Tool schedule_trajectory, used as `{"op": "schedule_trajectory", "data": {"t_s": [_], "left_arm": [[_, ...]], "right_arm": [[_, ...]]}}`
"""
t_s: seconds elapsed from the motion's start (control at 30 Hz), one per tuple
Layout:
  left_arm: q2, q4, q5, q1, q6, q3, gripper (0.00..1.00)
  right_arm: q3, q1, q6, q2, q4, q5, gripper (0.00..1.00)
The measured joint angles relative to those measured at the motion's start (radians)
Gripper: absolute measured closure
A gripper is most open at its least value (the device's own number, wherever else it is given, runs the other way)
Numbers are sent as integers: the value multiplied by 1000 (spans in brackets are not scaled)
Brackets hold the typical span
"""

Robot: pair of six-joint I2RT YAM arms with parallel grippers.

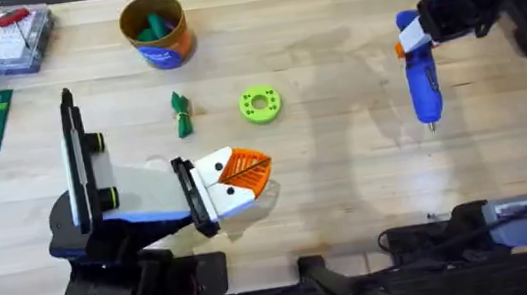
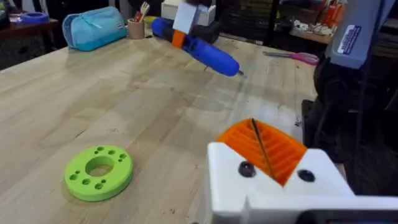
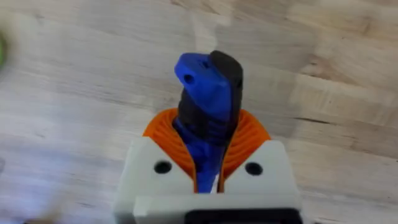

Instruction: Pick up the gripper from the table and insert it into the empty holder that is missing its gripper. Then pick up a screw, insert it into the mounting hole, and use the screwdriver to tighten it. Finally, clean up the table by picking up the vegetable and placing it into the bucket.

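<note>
Evidently the screwdriver [image 1: 422, 76] is held off the table at the right, clamped at its handle by the right gripper [image 3: 208, 177]. Its long axis runs toward the near edge, bit nearest. The tightening step is judged in hand; next, the bit must be swung left to the holder [image 1: 154, 196]. Left gripper [image 2: 266, 163]: pads are seen closed together, nothing between.
</note>
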Motion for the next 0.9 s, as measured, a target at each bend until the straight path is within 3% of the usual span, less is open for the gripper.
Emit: {"op": "schedule_trajectory", "data": {"t_s": [0.53,0.9], "left_arm": [[0,0,0,0,0,0,985],[0,-1,0,0,0,0,985]], "right_arm": [[1,235,127,-324,-5,3,867],[1,440,208,-463,170,-52,876]]}}
